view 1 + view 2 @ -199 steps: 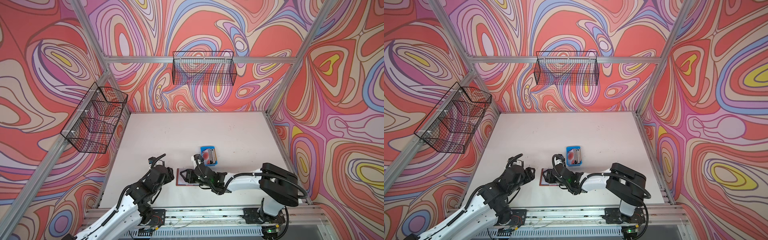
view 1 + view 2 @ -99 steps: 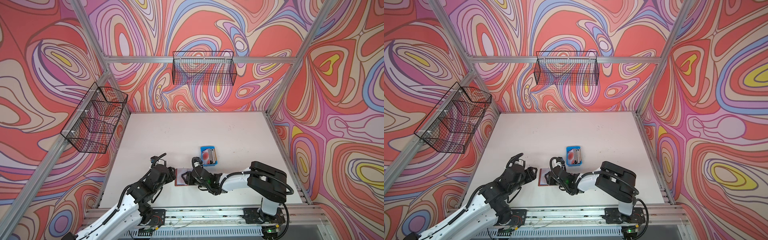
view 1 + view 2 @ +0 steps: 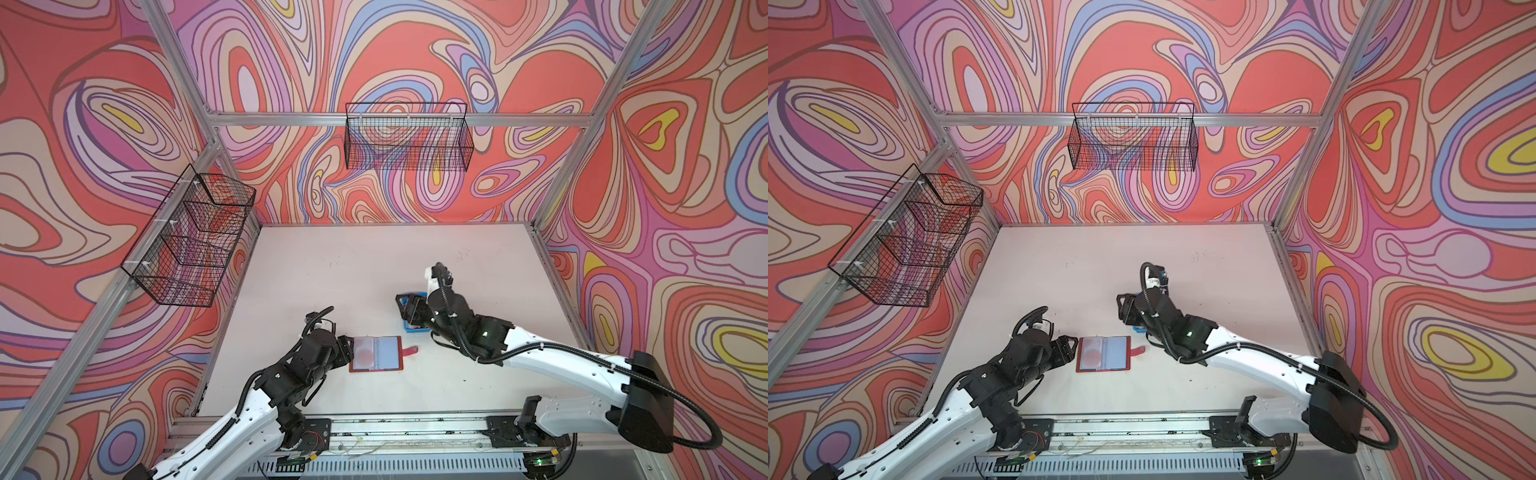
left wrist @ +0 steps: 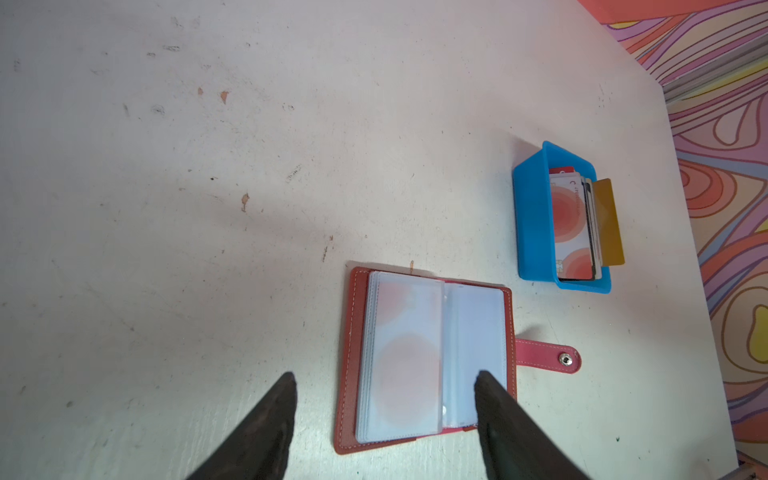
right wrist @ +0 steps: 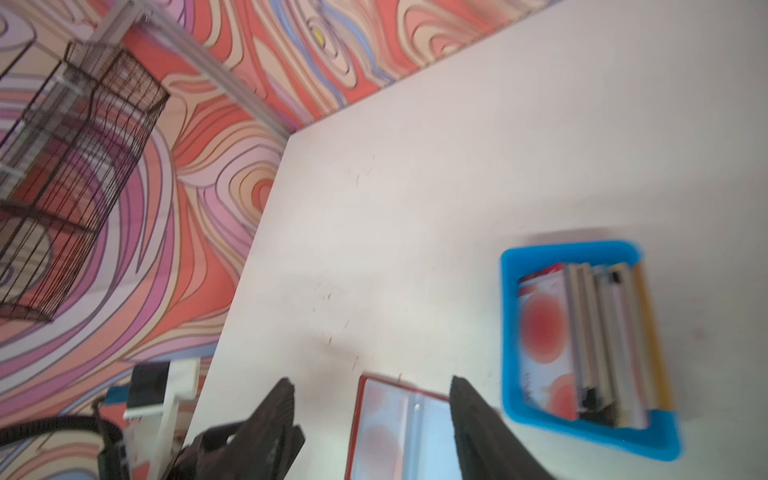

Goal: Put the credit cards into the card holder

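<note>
The card holder [image 3: 376,353] [image 3: 1104,353] lies open and flat on the table, a red wallet with clear sleeves and its snap strap [image 4: 548,359] stretched out. A white card with a red circle [image 4: 399,365] shows through its left sleeve, and the right page looks light blue. More credit cards [image 4: 573,224] [image 5: 582,340] stand on edge in a blue tray. My left gripper [image 4: 386,377] [image 3: 347,351] is open, its fingers above the table beside the wallet's left edge. My right gripper [image 5: 372,381] [image 3: 405,307] is open and empty, raised above the table between wallet and tray.
The blue tray [image 4: 532,216] [image 5: 509,332] sits to the right of the wallet and is mostly hidden under the right arm in both top views. Wire baskets hang on the back wall [image 3: 407,141] and on the left wall [image 3: 191,241]. An aluminium rail [image 3: 395,432] runs along the table's front.
My right gripper has left the wallet, rising and pulling back to the right towards the blue tray, with its jaws now wider. The left arm has barely moved.
</note>
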Motion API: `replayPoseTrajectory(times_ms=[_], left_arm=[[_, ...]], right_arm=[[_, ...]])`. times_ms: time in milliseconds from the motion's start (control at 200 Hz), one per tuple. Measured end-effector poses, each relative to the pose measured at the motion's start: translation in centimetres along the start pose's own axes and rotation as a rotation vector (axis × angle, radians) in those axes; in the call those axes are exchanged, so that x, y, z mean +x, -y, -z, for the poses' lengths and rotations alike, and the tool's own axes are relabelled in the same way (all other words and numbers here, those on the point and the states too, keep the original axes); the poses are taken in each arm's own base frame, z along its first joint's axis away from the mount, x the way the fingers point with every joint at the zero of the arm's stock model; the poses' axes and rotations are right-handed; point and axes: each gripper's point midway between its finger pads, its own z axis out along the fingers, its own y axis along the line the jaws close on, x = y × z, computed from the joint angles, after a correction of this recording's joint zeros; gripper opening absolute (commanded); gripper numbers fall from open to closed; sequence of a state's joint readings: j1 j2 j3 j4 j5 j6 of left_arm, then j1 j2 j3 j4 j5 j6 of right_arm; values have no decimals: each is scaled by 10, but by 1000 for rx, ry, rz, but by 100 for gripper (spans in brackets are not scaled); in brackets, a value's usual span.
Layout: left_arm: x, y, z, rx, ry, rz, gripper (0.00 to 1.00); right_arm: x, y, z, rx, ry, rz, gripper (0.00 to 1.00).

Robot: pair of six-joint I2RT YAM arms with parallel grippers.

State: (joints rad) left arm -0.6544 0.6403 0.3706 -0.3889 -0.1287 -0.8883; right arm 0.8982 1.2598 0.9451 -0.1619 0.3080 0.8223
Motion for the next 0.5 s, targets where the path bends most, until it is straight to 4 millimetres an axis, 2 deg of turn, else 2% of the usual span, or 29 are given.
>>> replayPoseTrajectory(times_ms=[75,155,295,501], left_arm=[[1,2,-2,7,-10,-5,69],[4,3,-4,9,-24,-11,69],[8,4,-9,7,-50,-22,69],[13,4,-15,0,-76,-28,69]], right_arm=[[-20,30,-2,97,25,12,61],[-21,62,-12,193,-4,39,58],[3,109,-37,348,-131,109,45],[37,132,-70,441,-289,204,38]])
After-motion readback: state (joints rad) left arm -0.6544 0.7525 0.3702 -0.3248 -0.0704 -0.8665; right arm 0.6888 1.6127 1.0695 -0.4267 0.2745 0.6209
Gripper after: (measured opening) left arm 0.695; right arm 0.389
